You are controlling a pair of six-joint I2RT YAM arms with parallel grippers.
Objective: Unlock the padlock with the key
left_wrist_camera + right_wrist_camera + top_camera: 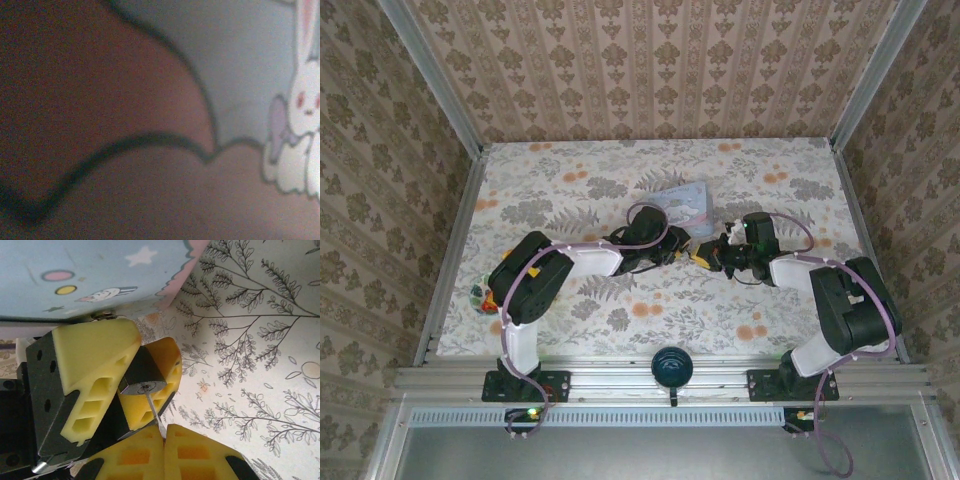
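In the right wrist view, the padlock, small, dark and squarish, is clamped between the yellow fingers of my left gripper. Its silver keyhole face points toward my right gripper. The key, a thin metal sliver, runs from that keyhole down into my right gripper's closed yellow pads. From above, the left gripper and right gripper meet tip to tip mid-table, just in front of the pale blue tin. The padlock's shackle is hidden behind the fingers.
The pale blue cartoon tin lies right behind the grippers, and its rabbit print is blurred and very close in the left wrist view. A round black knob sits at the front rail. A small coloured object lies at the table's left edge.
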